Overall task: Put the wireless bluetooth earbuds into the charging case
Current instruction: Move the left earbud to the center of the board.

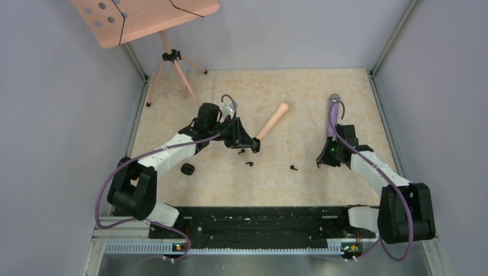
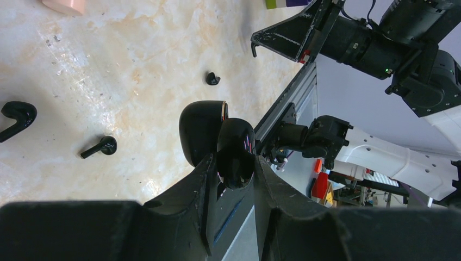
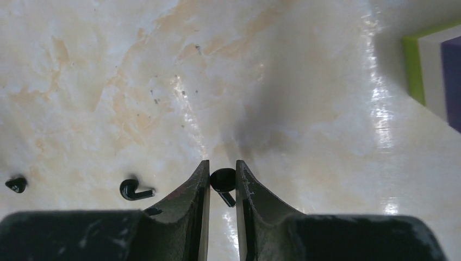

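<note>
The charging case [image 2: 202, 130], glossy black with its lid swung open, sits between the fingers of my left gripper [image 2: 236, 160], which is shut on it well above the table. In the top view this left gripper [image 1: 252, 146] is at mid-table. My right gripper [image 3: 222, 163] is shut on the round head of one black earbud [image 3: 223, 179], its stem pointing back between the fingers. In the top view the right gripper [image 1: 320, 162] is low over the table at the right. Loose earbuds lie on the table: one [image 1: 294, 168] between the grippers, another [image 1: 248, 164] by the left gripper.
A wooden stick [image 1: 273, 121] lies behind the left gripper. A black rounded lump [image 1: 187, 168] rests by the left arm. A green, white and purple cube [image 3: 435, 70] stands right of the right gripper. A tripod [image 1: 171, 72] with a pink board occupies the back left corner.
</note>
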